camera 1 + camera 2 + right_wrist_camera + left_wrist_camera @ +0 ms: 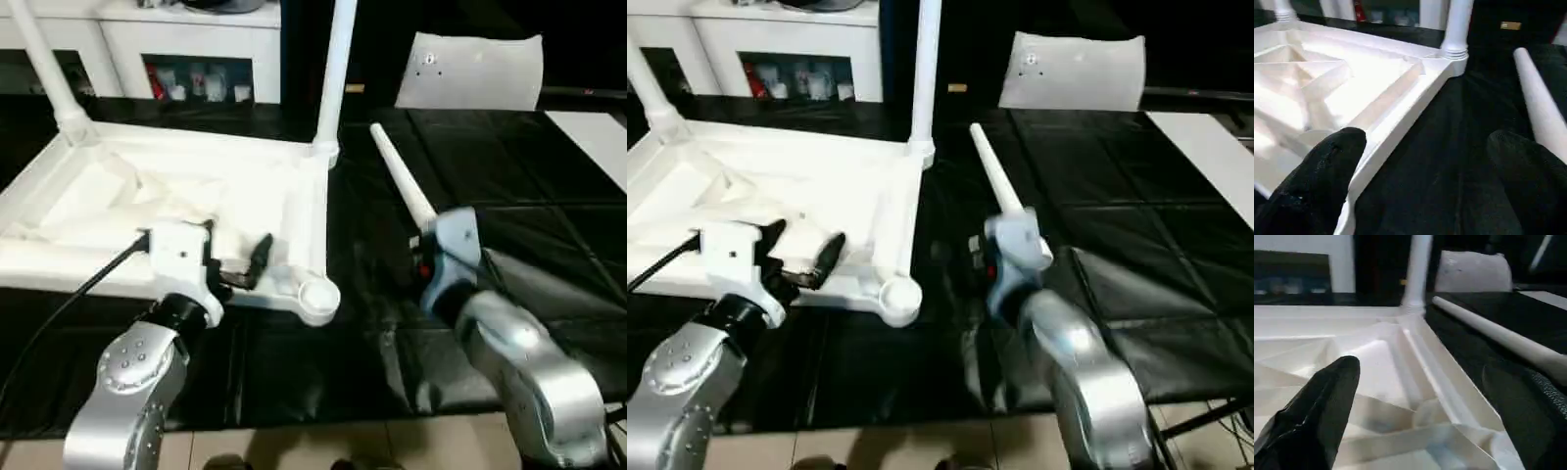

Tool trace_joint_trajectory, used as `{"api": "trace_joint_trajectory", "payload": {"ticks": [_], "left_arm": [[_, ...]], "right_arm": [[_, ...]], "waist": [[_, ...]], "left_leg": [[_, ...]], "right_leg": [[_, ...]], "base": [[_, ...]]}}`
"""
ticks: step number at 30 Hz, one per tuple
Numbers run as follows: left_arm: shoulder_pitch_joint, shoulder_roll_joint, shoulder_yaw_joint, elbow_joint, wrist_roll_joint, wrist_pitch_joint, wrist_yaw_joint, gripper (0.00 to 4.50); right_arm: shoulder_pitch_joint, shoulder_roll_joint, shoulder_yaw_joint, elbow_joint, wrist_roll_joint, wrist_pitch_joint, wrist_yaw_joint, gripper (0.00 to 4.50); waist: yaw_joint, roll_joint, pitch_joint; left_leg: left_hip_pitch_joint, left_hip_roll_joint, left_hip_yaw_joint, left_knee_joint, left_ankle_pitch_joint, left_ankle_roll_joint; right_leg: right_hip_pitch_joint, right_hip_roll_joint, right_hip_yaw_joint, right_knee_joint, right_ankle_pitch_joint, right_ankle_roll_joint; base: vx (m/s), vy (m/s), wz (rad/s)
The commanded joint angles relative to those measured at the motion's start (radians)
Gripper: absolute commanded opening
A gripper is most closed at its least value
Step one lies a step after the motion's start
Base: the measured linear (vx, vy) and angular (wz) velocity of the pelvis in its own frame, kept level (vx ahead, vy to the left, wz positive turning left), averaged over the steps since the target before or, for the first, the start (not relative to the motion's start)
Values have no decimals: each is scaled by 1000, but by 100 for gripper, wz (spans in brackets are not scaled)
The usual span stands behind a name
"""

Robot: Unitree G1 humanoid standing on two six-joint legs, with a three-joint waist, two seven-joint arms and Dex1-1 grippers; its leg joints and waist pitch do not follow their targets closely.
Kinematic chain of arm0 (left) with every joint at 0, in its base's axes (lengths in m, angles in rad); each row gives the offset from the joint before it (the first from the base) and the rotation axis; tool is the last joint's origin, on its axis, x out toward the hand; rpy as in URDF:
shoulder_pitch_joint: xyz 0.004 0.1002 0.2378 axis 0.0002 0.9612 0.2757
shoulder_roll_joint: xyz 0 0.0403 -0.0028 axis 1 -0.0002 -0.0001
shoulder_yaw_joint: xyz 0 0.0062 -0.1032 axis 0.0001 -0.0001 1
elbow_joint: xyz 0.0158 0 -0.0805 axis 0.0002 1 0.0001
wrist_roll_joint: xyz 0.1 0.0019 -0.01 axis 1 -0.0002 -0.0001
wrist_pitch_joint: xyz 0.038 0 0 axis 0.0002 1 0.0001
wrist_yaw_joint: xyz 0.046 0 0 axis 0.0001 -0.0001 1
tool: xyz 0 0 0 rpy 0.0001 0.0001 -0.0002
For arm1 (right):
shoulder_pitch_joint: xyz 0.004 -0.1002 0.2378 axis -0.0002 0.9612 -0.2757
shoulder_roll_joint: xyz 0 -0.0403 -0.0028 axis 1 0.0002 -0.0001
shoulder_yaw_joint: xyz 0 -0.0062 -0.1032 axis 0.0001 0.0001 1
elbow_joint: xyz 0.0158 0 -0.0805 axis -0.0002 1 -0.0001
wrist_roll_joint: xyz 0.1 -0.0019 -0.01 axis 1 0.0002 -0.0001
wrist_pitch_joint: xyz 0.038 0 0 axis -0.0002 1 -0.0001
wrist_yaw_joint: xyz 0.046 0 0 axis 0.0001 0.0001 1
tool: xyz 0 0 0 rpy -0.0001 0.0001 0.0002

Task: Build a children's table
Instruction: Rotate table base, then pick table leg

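The white tabletop (118, 196) lies upside down on the black-covered work table, ribbed underside up. Two white legs (335, 69) (44, 59) stand upright in its far corner sockets. The near right socket (316, 294) holds nothing. A loose leg (402, 181) lies on the black cover to the right of the tabletop. My left gripper (237, 243) hovers open over the tabletop's near right part, nothing between its fingers (1327, 401). My right gripper (1425, 147) is open beside the tabletop's right edge, and the loose leg's (1540, 98) near end runs past one finger (1528, 166).
A white cabinet (196, 39) stands behind the table. A pale sheet (470, 73) leans at the back right, and a white board (598, 137) lies at the right edge. A black cable (69, 304) trails from my left wrist. The table's front edge (323, 426) is close below my arms.
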Motion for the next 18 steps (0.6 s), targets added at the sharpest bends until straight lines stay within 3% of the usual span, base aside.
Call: {"api": "trace_joint_trajectory", "payload": {"ticks": [1, 3, 4, 5, 6, 8, 12, 16, 18], "left_arm": [[-24, 28, -6, -20, -8, 27, -34, 447], [-55, 120, -31, -36, -33, 98, -118, 447], [-58, 129, -34, -38, -36, 104, -125, 447], [-64, 153, -40, -47, -49, 125, -149, 447], [-67, 170, -45, -54, -61, 142, -164, 447], [-79, 218, -59, -78, -98, 188, -211, 447], [-107, 251, -59, -110, -161, 246, -255, 447], [-127, 261, -59, -119, -189, 269, -271, 447], [-142, 277, -74, -117, -195, 282, -288, 447]], "right_arm": [[-25, -3, -26, 30, -18, 27, -18, 450], [-113, -4, -39, 107, -27, 40, -38, 450], [-121, -4, -40, 114, -27, 41, -39, 450], [-149, -8, -41, 141, -30, 41, -41, 450], [-170, -12, -41, 163, -32, 41, -42, 450], [-232, -27, -37, 234, -47, 38, -43, 450], [-303, -44, -38, 322, -63, 48, -44, 450], [-343, -56, -34, 383, -80, 46, -48, 450], [-409, -65, -39, 488, -105, 59, -78, 450]], "waist": [[-3, 16, -44], [-2, 17, -54], [-2, 17, -55], [0, 22, -61], [0, 21, -65], [1, 26, -72], [6, 24, -71], [7, 25, -70], [6, 25, -69]], "left_leg": [[-9, 51, -11, -90, -234, -15], [-25, 46, -6, -86, -158, -12], [-26, 43, -3, -85, -146, -15], [-27, 44, 1, -79, -108, -22], [-33, 46, 5, -77, -42, -19], [-38, 43, 10, -72, 20, -17], [-41, 43, 19, -70, 31, -29], [-42, 46, 21, -71, 9, -37], [-41, 45, 23, -72, -19, -43]], "right_leg": [[13, -96, 63, -102, -357, -90], [17, -92, 60, -84, -241, -117], [16, -90, 60, -82, -228, -120], [18, -91, 60, -76, -160, -132], [22, -88, 60, -67, -55, -147], [23, -84, 57, -55, 48, -168], [28, -81, 58, -52, 95, -187], [31, -83, 58, -55, 61, -192], [30, -82, 57, -61, 3, -187]], "base": [[0, 0, 0], [0, 0, 0], [0, 0, 0], [0, 0, 0], [0, 0, 0], [0, 0, 0], [0, 0, 0], [0, 0, 0], [0, 0, 0]]}}
